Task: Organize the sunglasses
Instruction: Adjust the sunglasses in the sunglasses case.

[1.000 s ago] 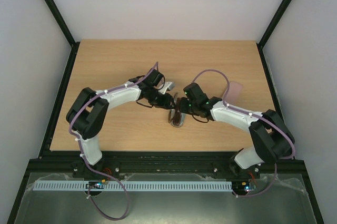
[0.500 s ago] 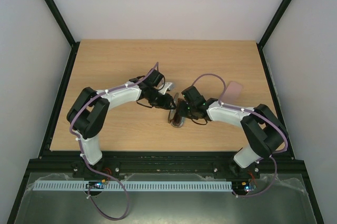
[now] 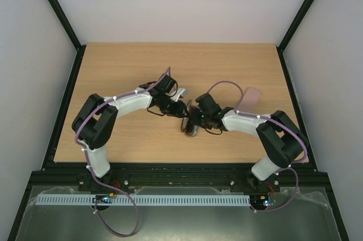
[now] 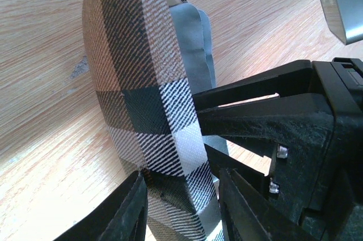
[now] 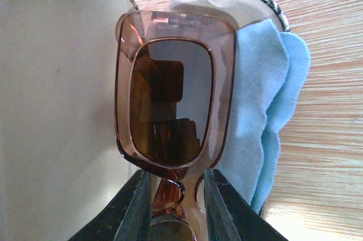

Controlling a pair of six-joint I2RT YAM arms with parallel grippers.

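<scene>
The reddish-brown sunglasses (image 5: 170, 99) are folded and stand on end over the open plaid case (image 3: 191, 129), whose beige lining (image 5: 57, 110) fills the left of the right wrist view. My right gripper (image 5: 173, 181) is shut on the sunglasses at the bridge; from above it (image 3: 194, 117) sits over the case. My left gripper (image 4: 181, 195) is shut on the raised plaid lid (image 4: 142, 82); from above it (image 3: 180, 109) is at the case's left side. The black aviator pair is not clearly visible.
A light blue cloth (image 5: 258, 110) lies in the case under the sunglasses and also shows in the left wrist view (image 4: 193, 42). A flat pink case (image 3: 250, 98) lies to the right. A grey metallic object (image 3: 180, 92) lies just behind my left gripper.
My right arm has moved down, bringing the sunglasses closer over the open case. My left arm has stayed still, holding the lid.
</scene>
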